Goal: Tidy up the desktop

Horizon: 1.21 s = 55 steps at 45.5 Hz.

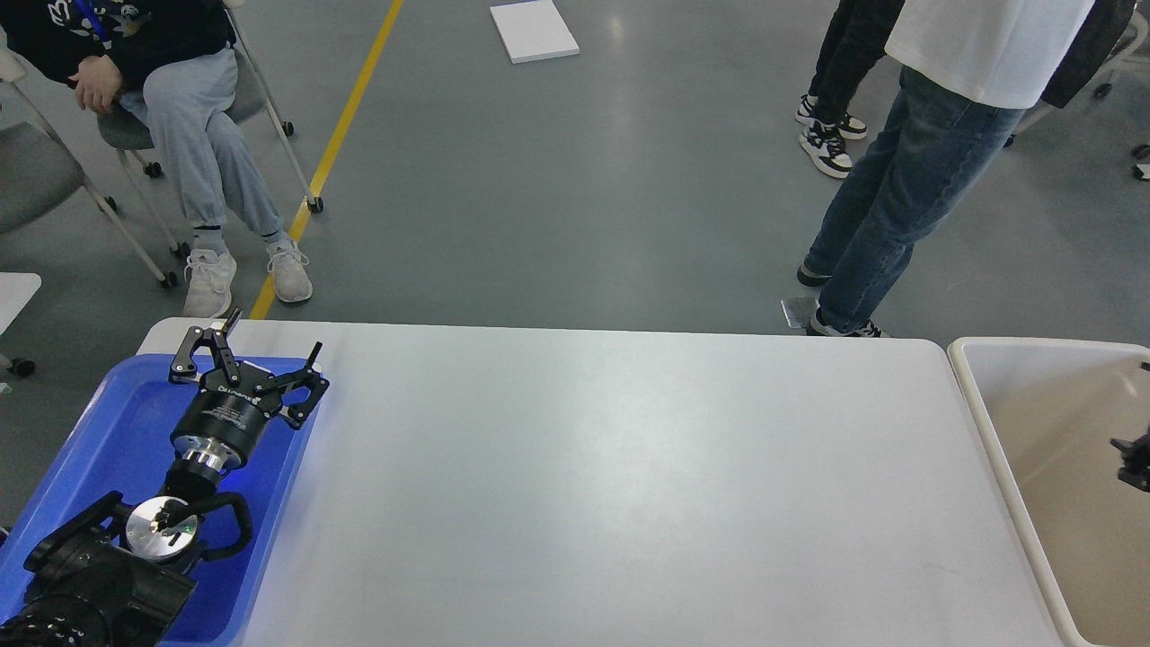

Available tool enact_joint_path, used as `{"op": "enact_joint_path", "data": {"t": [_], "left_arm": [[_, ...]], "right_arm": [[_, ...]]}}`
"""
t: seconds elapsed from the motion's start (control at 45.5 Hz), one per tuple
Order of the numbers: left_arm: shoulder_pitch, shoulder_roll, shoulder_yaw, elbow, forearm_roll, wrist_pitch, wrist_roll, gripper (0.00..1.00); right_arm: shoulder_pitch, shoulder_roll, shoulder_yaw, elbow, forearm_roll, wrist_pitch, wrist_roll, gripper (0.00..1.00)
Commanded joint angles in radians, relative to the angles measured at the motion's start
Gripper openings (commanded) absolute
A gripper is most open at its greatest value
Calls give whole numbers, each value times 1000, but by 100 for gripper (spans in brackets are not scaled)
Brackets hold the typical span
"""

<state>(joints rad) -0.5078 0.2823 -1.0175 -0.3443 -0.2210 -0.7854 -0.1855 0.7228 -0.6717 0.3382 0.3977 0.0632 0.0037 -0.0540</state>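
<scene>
Straight ahead in the head view, the desktop (629,485) fills most of the lower picture: a wide, smooth white top with rounded corners, catching a soft sheen of light across its middle. At its left end sits a blue tray (108,449), overlapping the tabletop's near left corner. The left arm comes in from the lower left over this tray, and the left gripper (254,353) hangs above the tray's far rim with its two fingers spread well apart and nothing between them. Just beside the tabletop's right end stands a beige bin (979,413) with a rounded rim and a pale inner wall. At the picture's right edge, over the bin, a small dark piece of the right gripper (1134,458) pokes in; too little of it shows to tell whether its fingers are apart or together.

Beyond the table lies a grey floor (557,198), crossed by a yellow line (346,126) running diagonally toward the table's far left corner. A seated person (180,108) in light trousers and pale shoes occupies a wheeled chair at upper left. A white flat panel (534,31) rests on the floor farther back. At upper right a standing person (916,180) in blue jeans and a white shirt is near the table's far right corner, with another pair of legs in black-and-white shoes (831,139) behind.
</scene>
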Motion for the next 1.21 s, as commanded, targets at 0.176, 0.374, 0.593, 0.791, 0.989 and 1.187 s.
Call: {"op": "enact_joint_path", "data": {"t": [0.176,0.374,0.593,0.791,0.989,1.187], "left_arm": [[0,0,1,-1,0,0,-2,100],[0,0,-1,1,0,0,-2,100],[0,0,1,1,-1,0,-2,100],[-1,0,1,1,-1,0,-2,100],[0,0,-1,1,0,0,-2,100],[0,0,-1,1,0,0,0,100]], "right_arm": [[21,81,212,29,14,-5,-1,100],[-9,142,551,36,12,9,37,100],[-34,184,567,99,10,91,85,100],[-26,273,565,214,-6,114,85,100],[-120,288,728,331,-13,114,216,100],[-200,371,852,331,-173,136,342,100]]}}
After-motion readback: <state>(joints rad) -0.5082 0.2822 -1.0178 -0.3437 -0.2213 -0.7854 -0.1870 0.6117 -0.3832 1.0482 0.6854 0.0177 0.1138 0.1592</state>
